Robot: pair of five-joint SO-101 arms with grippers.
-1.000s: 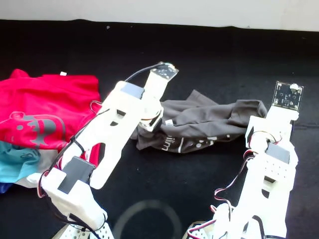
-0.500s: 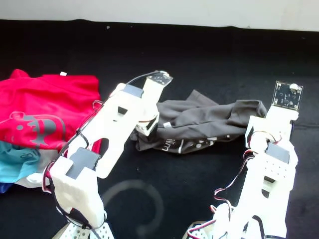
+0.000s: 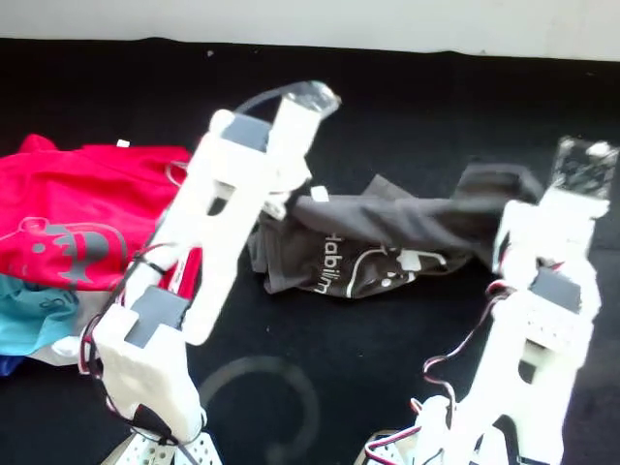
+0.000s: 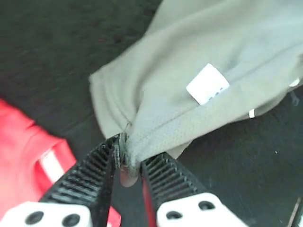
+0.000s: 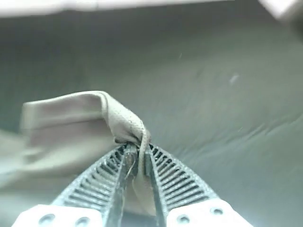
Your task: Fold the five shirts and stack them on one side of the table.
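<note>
A grey shirt with white print hangs slack between the two arms, its lower part still on the black table. My left gripper is shut on one edge of the grey shirt, near its white label. My right gripper is shut on a bunched fold of the same shirt. In the high view the left arm holds the shirt's left end and the right arm lifts its right end. A red shirt lies at the table's left.
Under the red shirt a teal shirt and a white one stick out at the left edge. A corner of the red shirt lies below the left gripper. A pale wall bounds the table's far edge.
Both arms have risen, starting to lift the grey shirt's ends, the shirt still slack and partly on the table. More of its printed front now shows towards the camera.
</note>
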